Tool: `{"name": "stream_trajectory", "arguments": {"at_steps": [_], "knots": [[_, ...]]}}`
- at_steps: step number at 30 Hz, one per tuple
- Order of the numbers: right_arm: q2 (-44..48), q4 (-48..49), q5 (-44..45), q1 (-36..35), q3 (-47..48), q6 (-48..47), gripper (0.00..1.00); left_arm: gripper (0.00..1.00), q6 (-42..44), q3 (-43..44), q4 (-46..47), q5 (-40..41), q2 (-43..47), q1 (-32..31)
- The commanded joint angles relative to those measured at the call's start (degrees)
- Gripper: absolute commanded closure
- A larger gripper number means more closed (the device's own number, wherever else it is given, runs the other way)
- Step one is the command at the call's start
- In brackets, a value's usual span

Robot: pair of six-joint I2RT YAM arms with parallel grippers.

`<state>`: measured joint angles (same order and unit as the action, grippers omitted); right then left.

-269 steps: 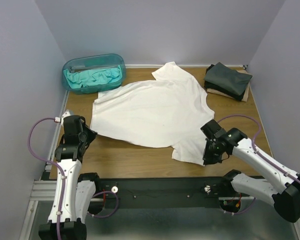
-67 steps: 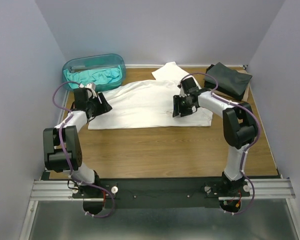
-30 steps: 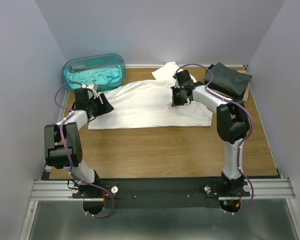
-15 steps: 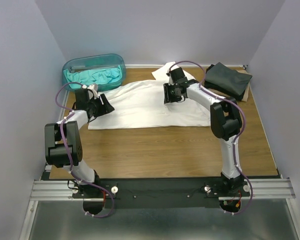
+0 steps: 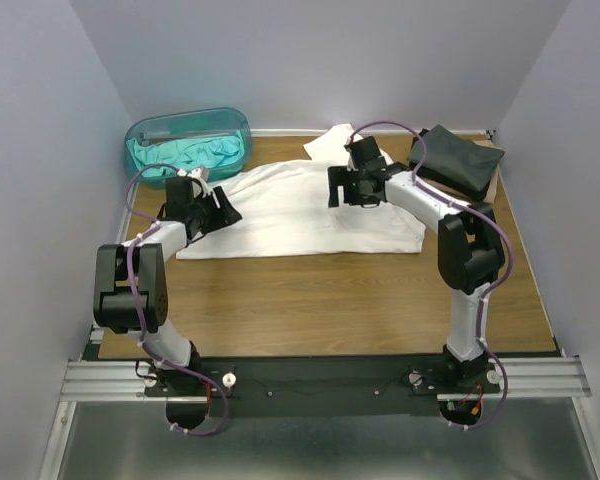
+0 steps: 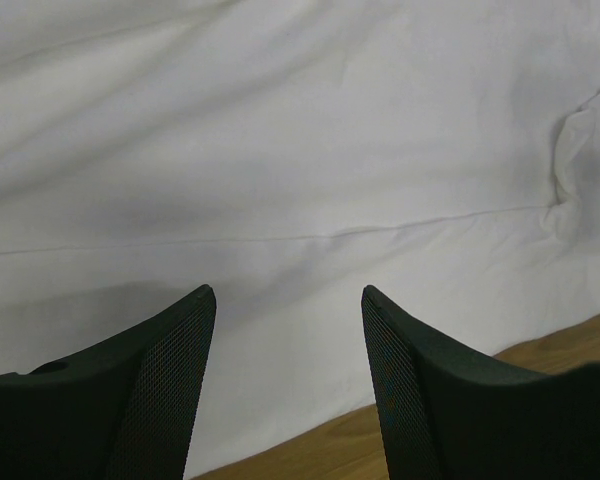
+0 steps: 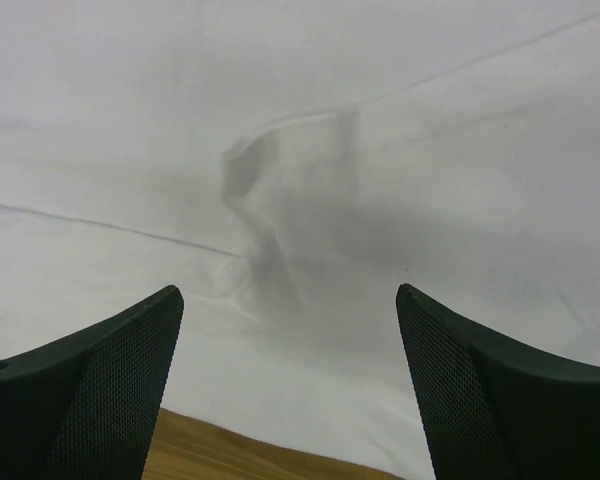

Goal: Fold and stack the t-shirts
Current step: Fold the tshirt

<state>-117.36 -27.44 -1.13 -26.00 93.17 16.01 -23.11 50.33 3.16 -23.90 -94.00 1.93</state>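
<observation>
A white t-shirt [image 5: 280, 215] lies folded in half across the middle of the wooden table, with one sleeve poking out toward the back wall. My left gripper [image 5: 223, 211] hovers over its left edge, open, and white cloth [image 6: 280, 150] and some bare wood show between the fingers. My right gripper [image 5: 351, 194] stands wide open over the shirt's upper right part. A small raised pucker of cloth [image 7: 255, 200] lies just ahead of its empty jaws. Dark charcoal folded t-shirts [image 5: 455, 160] are stacked at the back right. A teal t-shirt [image 5: 185, 155] lies crumpled in the tub.
A translucent teal tub [image 5: 238, 125] stands at the back left corner. The dark stack rests on a brown card [image 5: 492, 186]. Bare wood [image 5: 310, 290] stretches between the shirt and the arm bases. Purple walls close in on three sides.
My right gripper has opened and let go of the white cloth, leaving a pucker. My left gripper has shifted slightly right over the shirt's edge, now open.
</observation>
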Motion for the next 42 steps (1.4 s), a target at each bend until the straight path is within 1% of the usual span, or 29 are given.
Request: {"name": "stream_trajectory", "arguments": {"at_steps": [1, 3, 8, 11, 16, 21, 24, 27, 29, 32, 34, 35, 37, 39, 40, 42], "knots": [[2.7, 1.7, 3.3, 1.0, -7.5, 2.6, 0.06, 0.32, -4.5, -0.9, 4.2, 2.1, -1.6, -0.9], [3.5, 4.1, 3.2, 1.8, -11.9, 3.5, 0.06, 0.32, -4.7, -1.4, 4.7, 2.2, -2.9, -0.9], [4.6, 6.8, 3.8, 3.0, -17.8, 4.0, 0.07, 0.32, -5.6, -3.4, 3.9, 2.2, -4.3, -0.9], [5.3, 6.8, 3.9, 3.1, -20.8, 4.0, 0.07, 0.32, -7.2, -4.8, 2.3, 3.5, -3.0, -0.8], [10.1, 6.0, 2.6, 3.1, -27.2, 4.8, 0.07, 0.32, -9.5, -8.6, -1.0, 3.6, -0.1, -0.9], [15.5, 2.3, 1.4, 3.1, -35.3, 7.1, 0.07, 0.32, -12.2, -14.7, -3.1, 4.1, 6.8, -0.9], [19.4, 0.2, -1.5, 3.1, -39.8, 8.3, 0.07, 0.32, -14.8, -19.0, -4.3, 3.7, 12.2, -0.9], [22.8, -0.7, -4.6, 3.0, -42.4, 9.0, 0.08, 0.32, -16.7, -22.0, -5.6, 3.2, 18.0, -0.9], [24.2, -1.4, -6.0, 3.0, -43.4, 9.1, 0.09, 0.32, -17.8, -22.3, -8.1, 3.8, 22.3, -0.9], [26.7, -2.9, -5.7, 3.1, -40.9, 8.3, 0.09, 0.32, -17.9, -20.9, -11.2, 4.5, 26.6, -1.0], [27.8, -3.8, -5.2, 3.1, -38.0, 7.9, 0.08, 0.32, -17.5, -17.8, -12.5, 4.8, 27.3, -1.0], [27.9, -4.6, -4.3, 3.1, -34.5, 7.6, 0.08, 0.32, -16.6, -15.2, -12.6, 5.9, 27.0, -1.5], [27.5, -5.0, -3.6, 3.1, -31.3, 7.3, 0.07, 0.32, -15.5, -12.5, -12.7, 8.6, 25.7, -1.8], [26.3, -4.9, -1.5, 3.1, -26.9, 7.0, 0.07, 0.32, -14.0, -8.7, -12.5, 9.9, 22.6, -1.8], [24.7, -4.9, -0.7, 3.1, -25.4, 6.6, 0.06, 0.32, -13.7, -7.6, -11.5, 10.4, 21.3, -4.1], [22.4, -4.1, 2.3, 3.1, -23.4, 5.6, 0.06, 0.32, -13.1, -5.6, -9.8, 10.9, 17.5, -5.3]]}}
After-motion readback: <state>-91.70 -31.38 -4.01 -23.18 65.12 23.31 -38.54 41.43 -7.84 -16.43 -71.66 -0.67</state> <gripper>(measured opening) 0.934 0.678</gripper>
